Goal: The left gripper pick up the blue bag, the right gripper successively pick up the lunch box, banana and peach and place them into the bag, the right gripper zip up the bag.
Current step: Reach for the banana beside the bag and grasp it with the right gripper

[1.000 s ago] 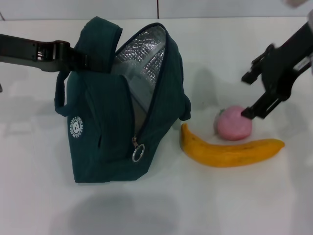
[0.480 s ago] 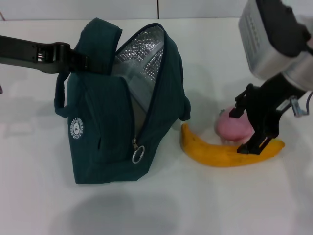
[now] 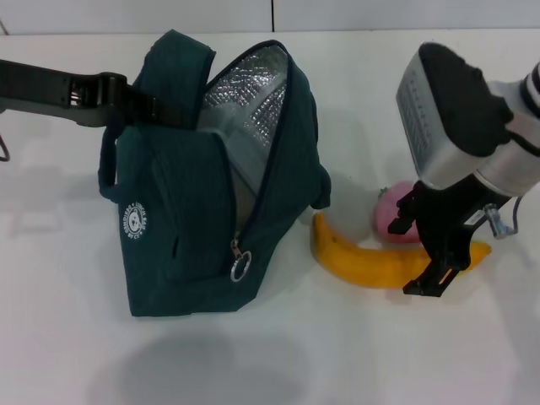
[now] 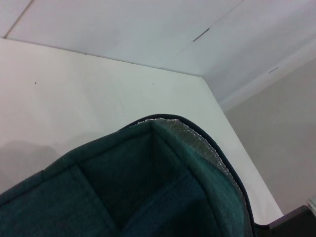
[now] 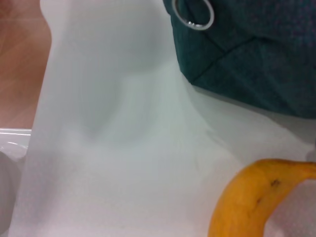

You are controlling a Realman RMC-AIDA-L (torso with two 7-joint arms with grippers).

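Right pincer (image 3: 419,251) spread astride banana (image 3: 363,261), peach (image 3: 395,216) behind, left pincer (image 3: 152,108) gripping blue bag (image 3: 202,211) handle

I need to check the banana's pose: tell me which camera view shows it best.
The head view: the banana lies nearly whole on the table beside the blue bag, its far end under the right gripper. The right wrist view shows one end only; the left wrist view none.
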